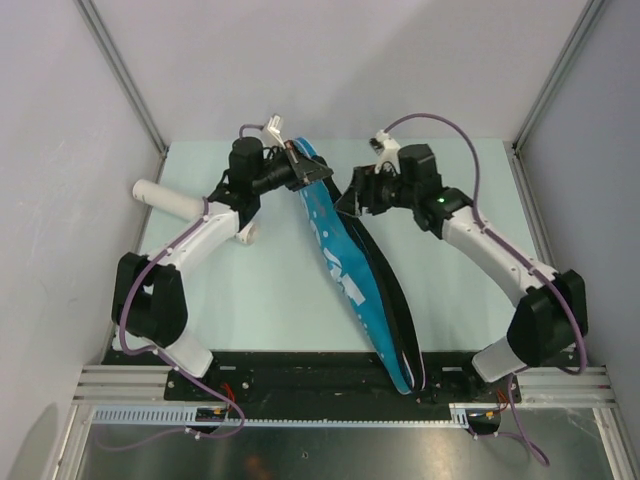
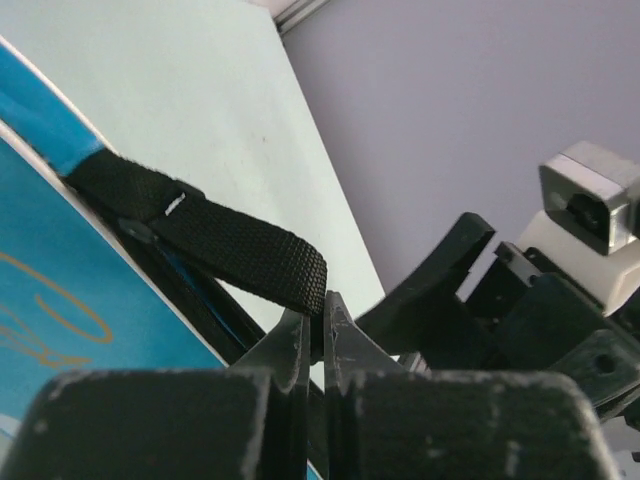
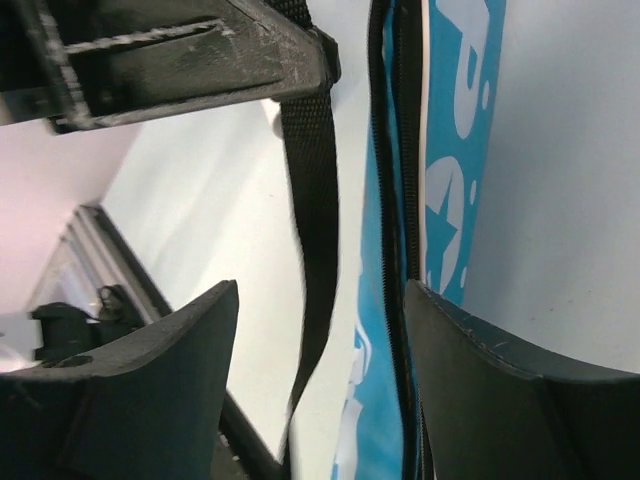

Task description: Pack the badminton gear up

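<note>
The long blue racket bag (image 1: 345, 265) lies diagonally from the far middle of the table to the near edge, its black strap (image 1: 397, 305) along its right side. My left gripper (image 1: 323, 172) is at the bag's far end, shut on a black strap loop (image 2: 220, 235) pinched between its fingertips (image 2: 322, 305). My right gripper (image 1: 352, 200) is open just right of it; its jaws (image 3: 320, 287) straddle the hanging strap (image 3: 315, 180) and the bag's zip edge (image 3: 450, 130). The white tube (image 1: 172, 198) lies at the far left, partly under my left arm. Rackets and shuttlecocks are out of view.
Grey walls with metal posts (image 1: 120, 70) close the table on the left, right and back. The right arm's wrist (image 2: 560, 300) sits close to my left gripper. The mounting rail (image 1: 300, 365) runs along the near edge, under the bag's near end.
</note>
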Robot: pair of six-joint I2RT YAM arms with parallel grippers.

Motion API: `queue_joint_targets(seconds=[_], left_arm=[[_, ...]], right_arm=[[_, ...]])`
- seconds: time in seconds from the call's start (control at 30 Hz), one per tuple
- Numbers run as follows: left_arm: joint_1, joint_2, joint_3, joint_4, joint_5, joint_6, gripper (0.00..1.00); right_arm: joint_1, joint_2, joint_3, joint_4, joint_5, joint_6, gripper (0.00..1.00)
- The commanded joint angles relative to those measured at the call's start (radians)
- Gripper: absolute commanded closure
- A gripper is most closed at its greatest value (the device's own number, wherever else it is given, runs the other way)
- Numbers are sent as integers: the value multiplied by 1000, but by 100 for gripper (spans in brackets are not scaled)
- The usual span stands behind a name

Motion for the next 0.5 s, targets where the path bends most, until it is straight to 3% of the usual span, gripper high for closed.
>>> queue_joint_targets(seconds=[0.0, 0.13, 0.23, 0.27, 0.33, 0.47], left_arm=[[9, 1, 78, 48, 65, 7, 100], [11, 6, 89, 49, 84, -2, 100], [12, 6, 89, 51, 90, -13, 100], [11, 9, 89, 51, 90, -16, 100], [11, 6, 91, 51, 94, -16, 100], [12, 1, 88, 51, 97, -16, 100]], right_arm=[[-94, -116, -10, 21, -167, 118, 28], [-155, -102, -10, 119, -181, 204, 30], [-163, -49, -2, 211, -144, 205, 42], [-163, -30, 9, 225, -141, 192, 54], [-152, 34, 51, 231, -124, 167, 69], [-131, 135, 140, 227, -96, 100, 80]])
